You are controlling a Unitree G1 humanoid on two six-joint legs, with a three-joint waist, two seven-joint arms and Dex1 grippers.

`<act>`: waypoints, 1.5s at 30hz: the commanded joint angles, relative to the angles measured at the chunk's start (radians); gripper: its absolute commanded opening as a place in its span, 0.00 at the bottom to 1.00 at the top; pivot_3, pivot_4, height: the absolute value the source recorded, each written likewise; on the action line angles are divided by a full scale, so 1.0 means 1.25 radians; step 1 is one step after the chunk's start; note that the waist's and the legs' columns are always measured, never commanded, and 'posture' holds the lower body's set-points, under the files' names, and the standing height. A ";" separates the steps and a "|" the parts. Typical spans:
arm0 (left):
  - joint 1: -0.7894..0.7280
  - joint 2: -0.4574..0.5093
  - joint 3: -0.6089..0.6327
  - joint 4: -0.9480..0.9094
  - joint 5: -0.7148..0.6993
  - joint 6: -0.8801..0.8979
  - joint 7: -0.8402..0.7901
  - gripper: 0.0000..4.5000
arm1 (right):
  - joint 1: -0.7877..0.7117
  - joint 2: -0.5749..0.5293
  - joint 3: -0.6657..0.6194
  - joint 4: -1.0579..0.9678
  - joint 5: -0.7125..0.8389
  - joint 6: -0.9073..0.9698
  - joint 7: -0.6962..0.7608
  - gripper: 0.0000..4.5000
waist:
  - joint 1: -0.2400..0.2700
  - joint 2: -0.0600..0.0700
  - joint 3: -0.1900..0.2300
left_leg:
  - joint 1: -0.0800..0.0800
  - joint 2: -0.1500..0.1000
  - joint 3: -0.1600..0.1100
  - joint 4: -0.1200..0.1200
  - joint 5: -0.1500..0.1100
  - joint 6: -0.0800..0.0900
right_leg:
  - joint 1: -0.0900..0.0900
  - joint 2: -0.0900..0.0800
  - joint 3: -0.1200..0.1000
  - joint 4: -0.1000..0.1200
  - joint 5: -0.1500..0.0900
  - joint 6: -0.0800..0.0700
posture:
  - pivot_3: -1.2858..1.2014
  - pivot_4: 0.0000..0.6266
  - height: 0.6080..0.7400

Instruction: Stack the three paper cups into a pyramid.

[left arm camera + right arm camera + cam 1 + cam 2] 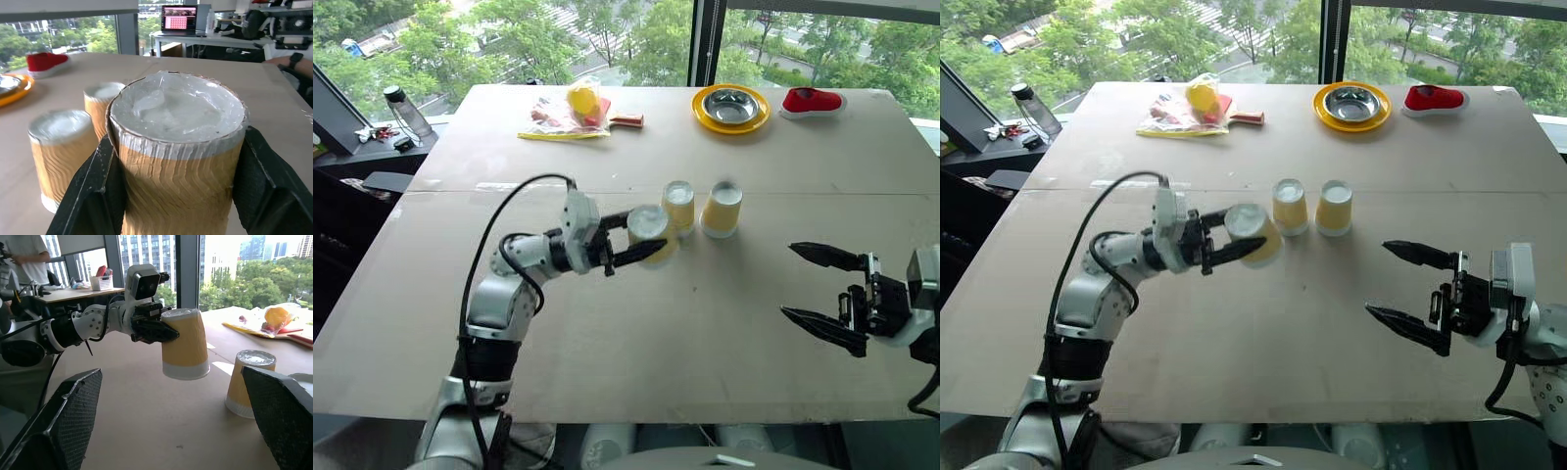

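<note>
You see left gripper (pixel 641 238) clamped on one paper cup (pixel 651 231), upside down, white base up, held above table (pixel 636 343) at centre of head view, clear of surface in right wrist view. Two other cups (pixel 678 207) (pixel 722 209) stand upside down side by side just right of held cup, at frame centre, apart from each other. Right gripper (pixel 818 289) hovers at right edge, lower half of frame, fingers spread wide, holding nothing. Steel bowl (pixel 731 105) on yellow plate (pixel 705 116) sits at upper middle, red shoe (pixel 812 101) beside it.
</note>
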 commanded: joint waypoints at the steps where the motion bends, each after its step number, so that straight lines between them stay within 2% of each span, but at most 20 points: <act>1: -0.101 0.004 -0.017 0.017 0.060 0.077 0.088 0.49 | -0.047 0.018 -0.012 -0.003 0.014 0.013 -0.078 1.00 | -0.003 0.000 0.000 | 0.000 0.000 0.000 0.000 0.000 0.000 | 0.000 0.000 0.000 0.000 0.000 0.000 | 0.52 0.24 1.00; 7: -0.290 -0.064 -0.077 0.191 0.142 0.097 0.138 0.49 | -0.124 0.069 -0.007 0.045 -0.072 0.008 -0.239 1.00 | 0.000 0.000 0.000 | 0.000 -0.001 -0.001 0.000 0.000 0.000 | 0.000 0.001 -0.001 0.000 0.000 0.000 | 0.52 0.24 1.00; 13: -0.364 -0.139 -0.088 0.320 0.168 0.037 0.132 0.49 | -0.094 0.076 -0.003 0.040 -0.100 0.003 -0.259 1.00 | -0.001 -0.001 0.001 | -0.003 -0.001 -0.001 -0.002 0.002 -0.003 | -0.003 0.000 -0.001 -0.002 0.000 0.000 | 0.52 0.24 1.00; 20: -0.416 -0.191 -0.093 0.394 0.175 0.010 0.091 0.49 | -0.059 0.097 -0.004 0.022 -0.134 -0.030 -0.280 1.00 | -0.002 -0.001 0.001 | -0.005 -0.001 0.001 -0.001 0.002 -0.003 | -0.005 0.000 0.000 -0.001 0.000 0.000 | 0.52 0.24 1.00; 25: -0.430 -0.205 -0.098 0.419 0.186 -0.002 0.064 0.49 | -0.039 0.106 -0.002 0.015 -0.142 -0.045 -0.282 1.00 | -0.004 -0.001 0.001 | -0.005 -0.001 0.001 -0.001 0.002 -0.003 | -0.005 0.000 0.000 0.000 0.000 0.000 | 0.52 0.24 1.00; 45: -0.397 -0.178 -0.101 0.430 0.204 0.010 0.023 0.49 | -0.048 0.120 0.003 0.019 -0.096 -0.051 -0.234 1.00 | -0.003 -0.001 0.001 | -0.004 -0.001 0.001 -0.001 0.002 -0.003 | -0.005 0.000 0.001 0.001 0.000 0.000 | 0.52 0.24 1.00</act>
